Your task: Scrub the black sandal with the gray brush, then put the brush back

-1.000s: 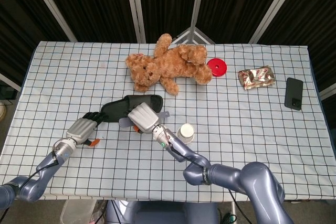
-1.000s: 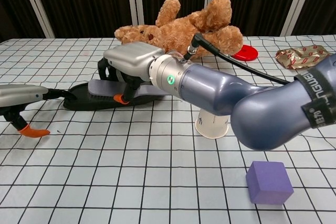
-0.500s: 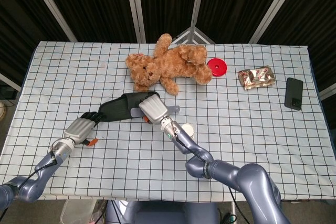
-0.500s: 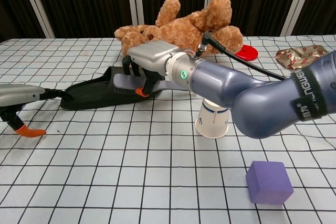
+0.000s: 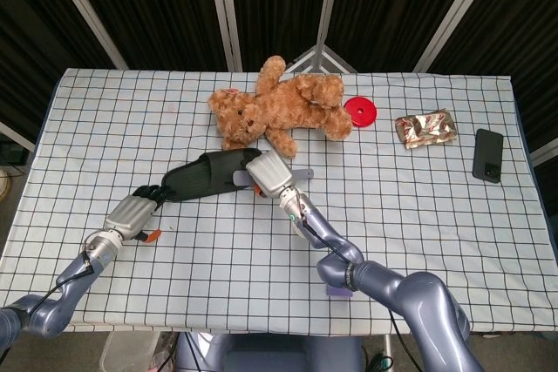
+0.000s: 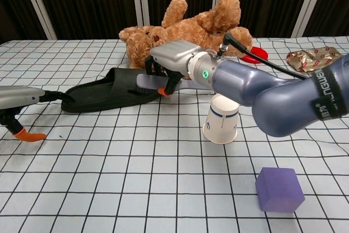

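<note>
The black sandal point(image 5: 199, 179) point(image 6: 106, 94) lies left of centre, its long side running left to right. My right hand point(image 5: 268, 172) point(image 6: 175, 59) grips the gray brush point(image 6: 149, 82) and presses its head against the sandal's right end, just in front of the teddy bear. The brush's gray handle point(image 5: 302, 174) sticks out to the right of the hand. My left hand point(image 5: 131, 213) point(image 6: 20, 100) reaches in from the left. Its dark fingers point(image 5: 146, 191) hold down the sandal's left end, while the orange-tipped thumb point(image 6: 27, 135) hangs near the tablecloth.
A brown teddy bear point(image 5: 281, 114) point(image 6: 188, 28) lies right behind the sandal. A white paper cup point(image 6: 222, 119) stands beside my right forearm, and a purple block point(image 6: 279, 189) sits near the front. A red disc point(image 5: 359, 111), a foil packet point(image 5: 425, 129) and a phone point(image 5: 488, 155) lie at the right.
My right hand has swept the brush rightward along the sandal, from its middle to its right end near the teddy bear. The sandal shifted slightly. The left hand stayed put.
</note>
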